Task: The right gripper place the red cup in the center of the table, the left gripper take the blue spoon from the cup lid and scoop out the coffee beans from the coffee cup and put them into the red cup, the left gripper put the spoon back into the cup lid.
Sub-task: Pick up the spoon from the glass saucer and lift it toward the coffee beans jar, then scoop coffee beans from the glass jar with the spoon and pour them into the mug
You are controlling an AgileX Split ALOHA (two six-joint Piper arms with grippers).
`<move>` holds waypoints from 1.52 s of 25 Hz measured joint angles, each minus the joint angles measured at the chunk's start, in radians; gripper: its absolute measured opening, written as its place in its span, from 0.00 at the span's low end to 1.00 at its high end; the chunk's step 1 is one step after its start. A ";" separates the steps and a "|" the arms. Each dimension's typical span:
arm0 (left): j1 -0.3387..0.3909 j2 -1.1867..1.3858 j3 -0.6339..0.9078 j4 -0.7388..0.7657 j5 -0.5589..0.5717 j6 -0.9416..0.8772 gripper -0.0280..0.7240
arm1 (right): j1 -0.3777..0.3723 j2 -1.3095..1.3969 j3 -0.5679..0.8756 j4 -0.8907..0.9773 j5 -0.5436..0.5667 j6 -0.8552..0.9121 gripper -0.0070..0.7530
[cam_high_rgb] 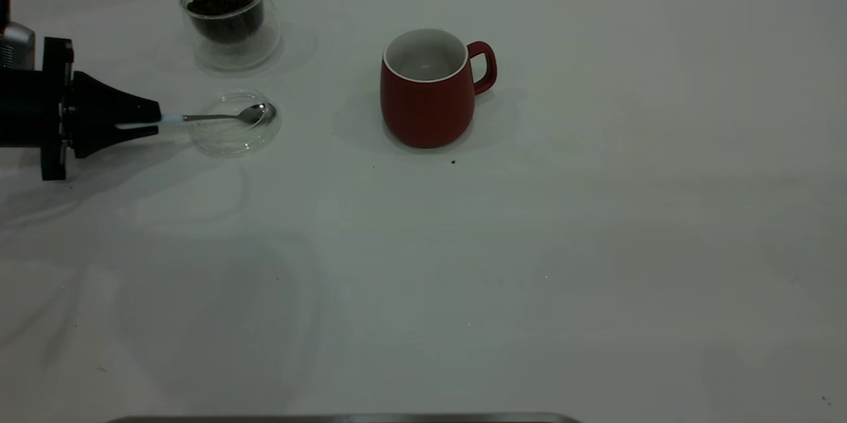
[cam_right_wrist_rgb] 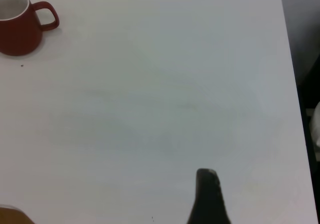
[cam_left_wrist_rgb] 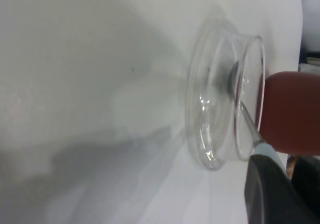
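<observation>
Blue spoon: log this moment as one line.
left tool shut on blue spoon | spoon bowl in cup lid | red cup empty, mid-table | right tool clear of cup

Clear glass cup lid [cam_high_rgb: 235, 124] gleamed, shiny metal spoon [cam_high_rgb: 228, 116] bowl glinted, glossy red ceramic cup [cam_high_rgb: 427, 95], matt white table [cam_high_rgb: 529, 244], smooth throughout

Showed the red cup [cam_right_wrist_rgb: 19, 28] standing upright at one corner of the view on the white table [cam_right_wrist_rgb: 160, 104], white inside visible, loop handle turned toward open tabletop. Caught one dark speck on the surface just beside the cup. Included a single black fingertip [cam_right_wrist_rgb: 208, 196] of the right gripper, well apart from the cup.
</observation>
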 joint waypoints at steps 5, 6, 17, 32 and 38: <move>0.018 -0.008 0.000 0.010 0.007 -0.042 0.20 | 0.000 0.000 0.000 0.000 0.000 0.000 0.78; 0.022 -0.012 0.000 0.018 0.014 -0.046 0.20 | 0.000 0.000 0.000 0.000 0.000 0.000 0.78; 0.033 -0.097 0.000 0.137 0.068 -0.113 0.20 | 0.000 0.000 0.000 0.000 0.000 0.000 0.78; 0.026 -0.335 -0.170 0.164 0.040 -0.009 0.20 | 0.000 0.000 0.000 0.000 0.000 0.000 0.78; -0.026 -0.349 -0.170 0.190 -0.089 0.146 0.20 | 0.000 0.000 0.000 0.000 0.000 0.000 0.78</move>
